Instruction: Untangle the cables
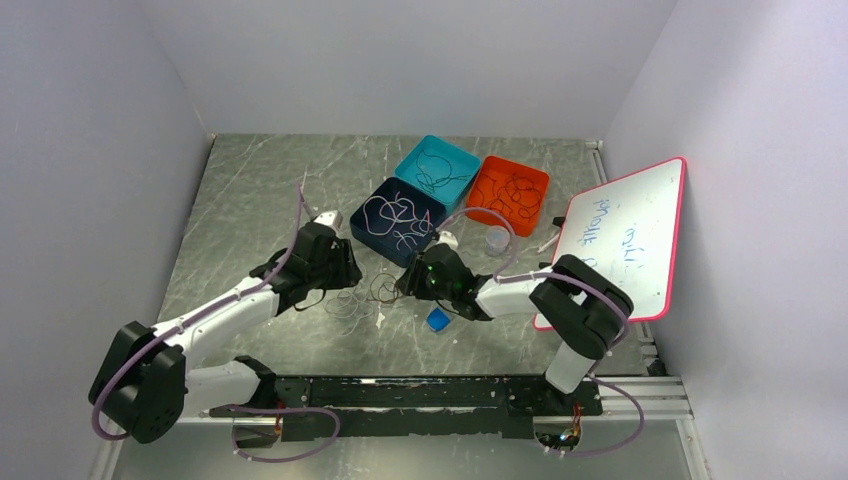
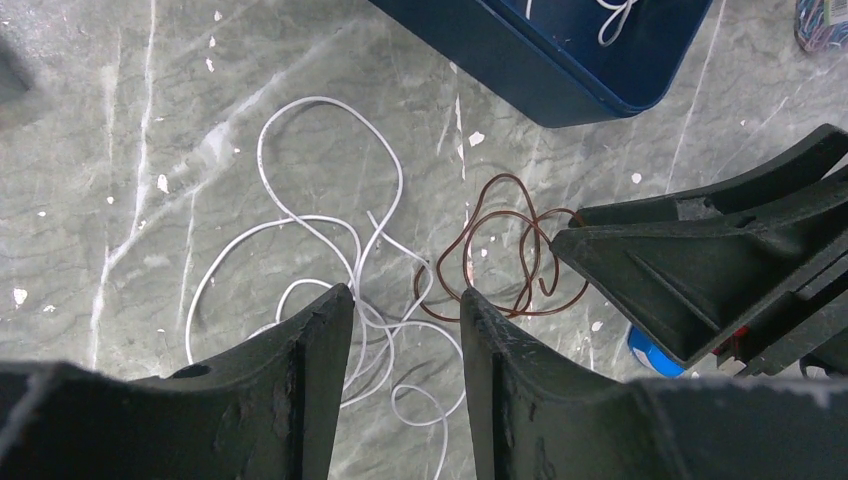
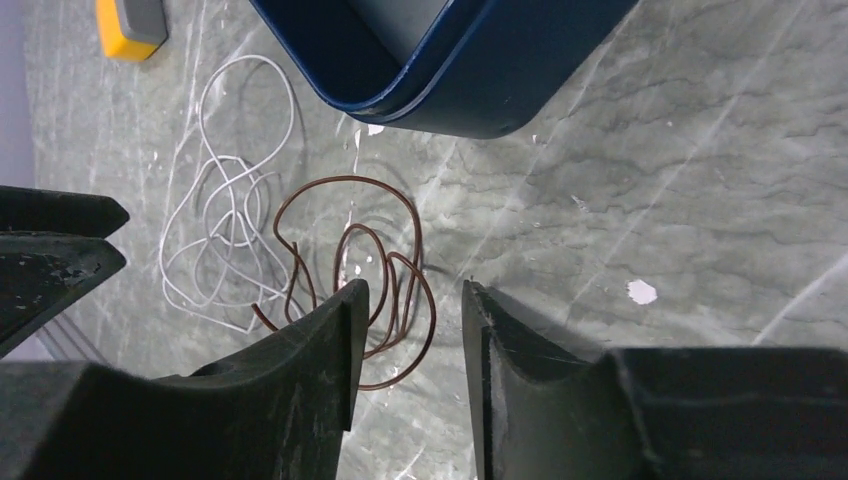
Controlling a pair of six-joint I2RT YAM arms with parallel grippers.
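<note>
Above, you count three bins [image 1: 360, 215] and two loose cables [image 1: 365, 293] on the table [image 1: 250, 190], between left claw [image 1: 350, 278] and right claw [image 1: 408, 280]. Your left wrist view shows the left claw half open, empty, over the white cable [image 2: 320, 99]. Your right wrist view shows the right claw half open, empty, astride the brown cable [image 3: 340, 179].

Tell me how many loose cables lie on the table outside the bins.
2. A white cable lies before the left pincer; a brown cable beside it, at the right pincer. Others may be hidden.
</note>
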